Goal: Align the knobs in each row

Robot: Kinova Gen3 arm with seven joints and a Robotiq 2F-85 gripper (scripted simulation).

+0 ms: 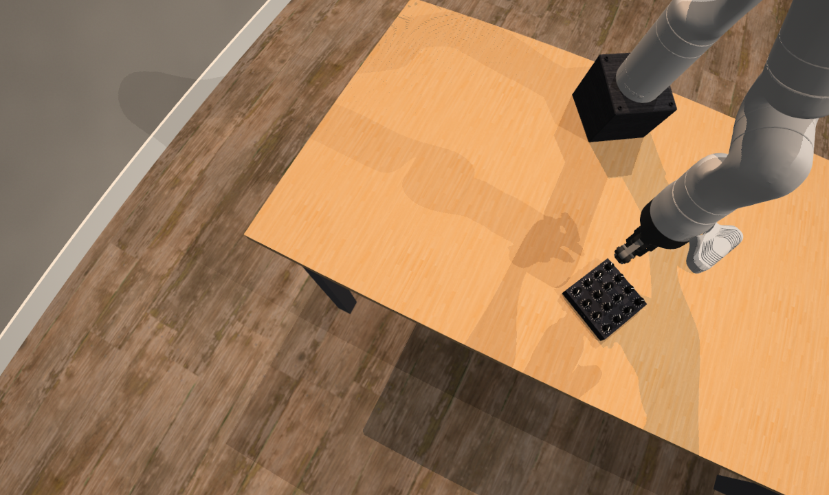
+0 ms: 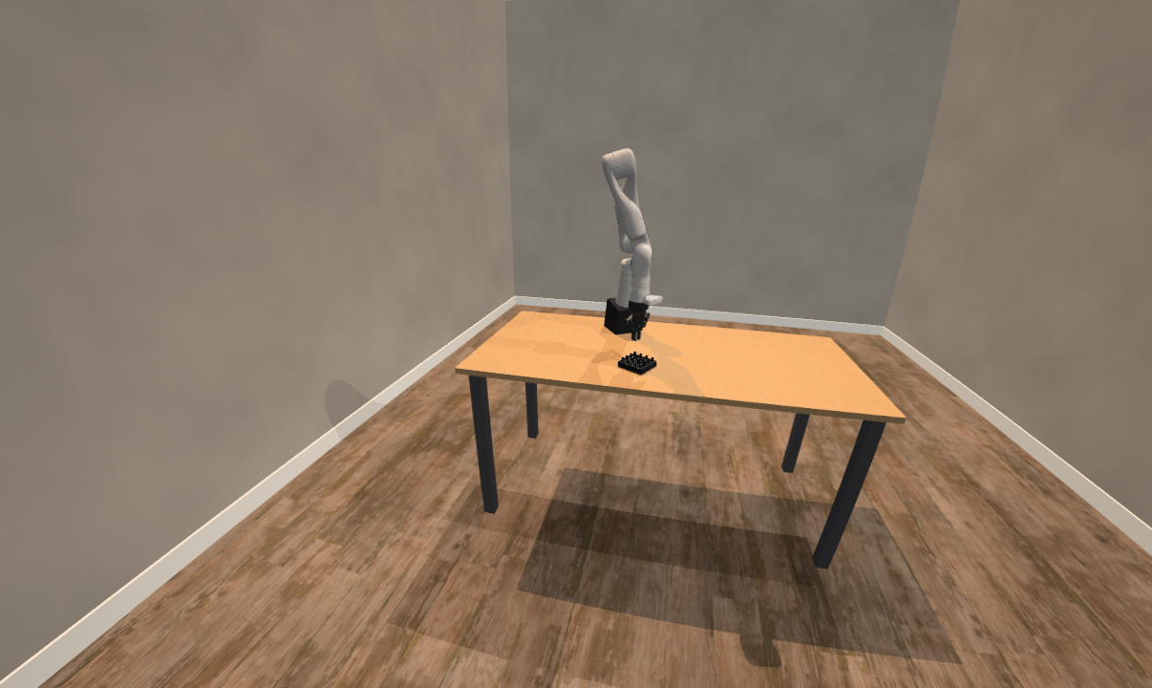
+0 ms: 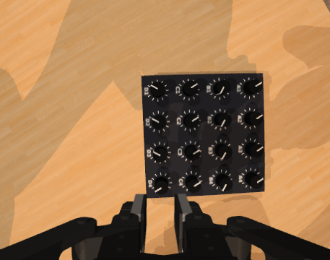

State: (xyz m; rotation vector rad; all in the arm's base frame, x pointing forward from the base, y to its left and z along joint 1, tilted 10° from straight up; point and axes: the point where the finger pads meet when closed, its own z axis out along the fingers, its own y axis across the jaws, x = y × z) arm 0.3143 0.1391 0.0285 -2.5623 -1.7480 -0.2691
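The black knob box [image 1: 582,316] [image 2: 637,368] [image 3: 175,137] stands on the table, row A at the right and row D at the left in the wrist view. Knob D4 [image 3: 161,185] has its line down-left, while D1 [image 3: 158,89], D2 [image 3: 159,122] and D3 [image 3: 159,154] have theirs up-left. Row C lines all point up-right, row B lines down and slightly left, row A lines right and slightly up. My gripper [image 1: 621,255] [image 2: 636,336] [image 3: 160,208] is partly open and empty, above and beside the box's D4 corner. The socket is not visible.
The wooden table [image 1: 374,221] [image 2: 759,368] carries the black base block [image 1: 638,123] of the arm behind the box. The arm [image 1: 768,153] reaches over from the right in the top view. The table's long edge lies beyond the box, away from the base.
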